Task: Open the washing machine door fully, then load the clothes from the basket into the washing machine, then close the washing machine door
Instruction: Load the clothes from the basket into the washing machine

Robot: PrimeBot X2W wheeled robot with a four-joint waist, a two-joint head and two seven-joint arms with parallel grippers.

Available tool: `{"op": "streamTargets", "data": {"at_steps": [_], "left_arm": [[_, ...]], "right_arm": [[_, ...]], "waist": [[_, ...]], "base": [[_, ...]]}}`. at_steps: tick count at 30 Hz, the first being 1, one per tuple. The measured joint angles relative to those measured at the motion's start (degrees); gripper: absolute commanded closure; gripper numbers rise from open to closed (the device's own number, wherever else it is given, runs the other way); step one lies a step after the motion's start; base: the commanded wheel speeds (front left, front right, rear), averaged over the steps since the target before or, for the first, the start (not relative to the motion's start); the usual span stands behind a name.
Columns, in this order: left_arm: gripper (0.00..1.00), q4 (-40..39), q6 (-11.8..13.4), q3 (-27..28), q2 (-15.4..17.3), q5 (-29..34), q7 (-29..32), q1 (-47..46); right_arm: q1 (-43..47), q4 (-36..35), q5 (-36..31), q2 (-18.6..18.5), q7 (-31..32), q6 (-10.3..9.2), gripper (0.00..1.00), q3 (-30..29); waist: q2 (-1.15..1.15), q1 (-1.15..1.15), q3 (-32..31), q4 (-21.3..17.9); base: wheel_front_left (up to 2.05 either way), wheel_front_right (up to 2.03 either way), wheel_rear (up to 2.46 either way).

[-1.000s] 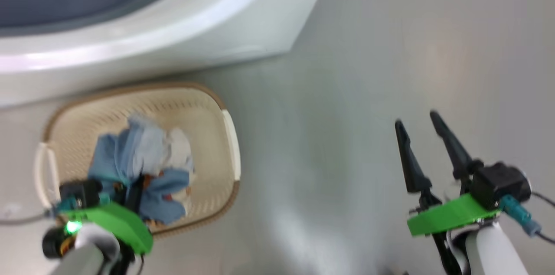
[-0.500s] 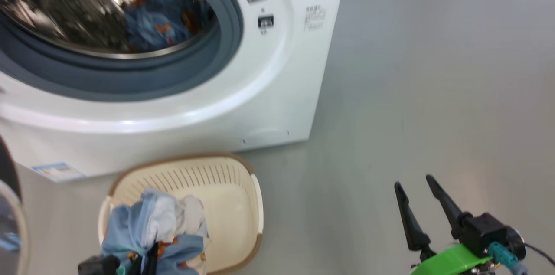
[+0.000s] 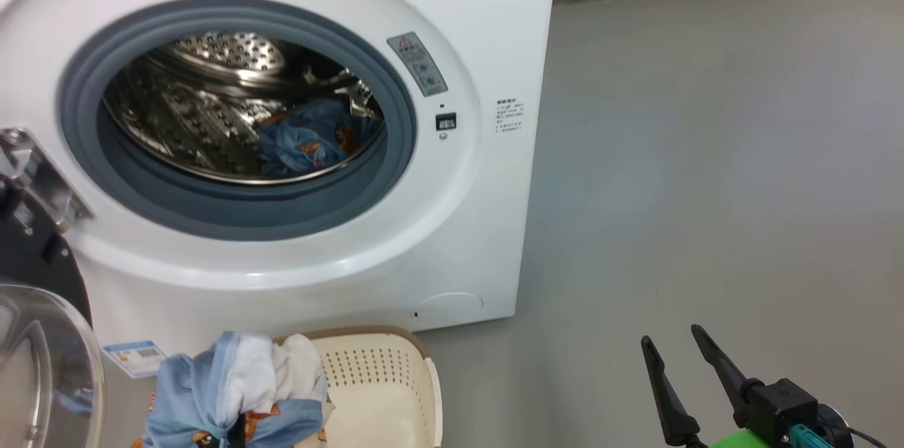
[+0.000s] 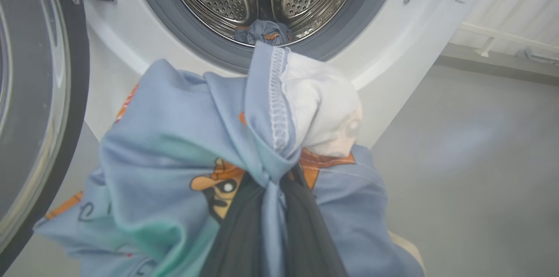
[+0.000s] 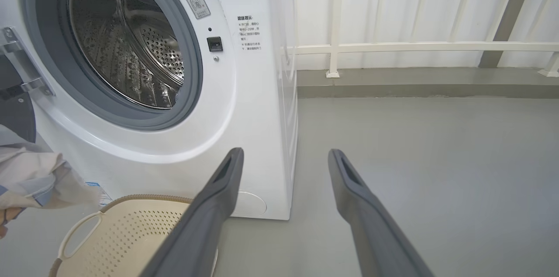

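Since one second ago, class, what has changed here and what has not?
The left gripper, shut on the clothes, lifted them out of the basket, up before the washing machine. The head camera tilted up. The right gripper stayed open and empty; the basket stayed put.

Smooth grey floor [image 5: 436,159], white railing [image 5: 393,46] on a low grey kerb [image 5: 415,84] behind

a smooth grey floor [image 3: 706,151] runs to a low grey kerb [image 5: 415,89] under a white barred railing [image 5: 393,45].
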Motion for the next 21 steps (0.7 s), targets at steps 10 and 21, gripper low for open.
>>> {"op": "streamTargets", "data": {"at_steps": [10,21], "left_arm": [[1.00,-4.4,-0.7,4.1,-2.1,4.2,0.0,3.0],[1.00,-6.5,-1.8,5.8,-3.1,5.7,0.0,5.0]], "right_arm": [[0.0,0.3,0.0,0.0,0.0,0.00,0.00,-0.4],[0.4,0.3,0.0,0.0,0.0,0.00,0.00,-1.1]], "waist": [[0.00,0.00,-3.2,0.0],[0.00,0.00,-3.6,0.3]], "base": [[0.00,0.00,0.00],[0.00,0.00,0.00]]}}
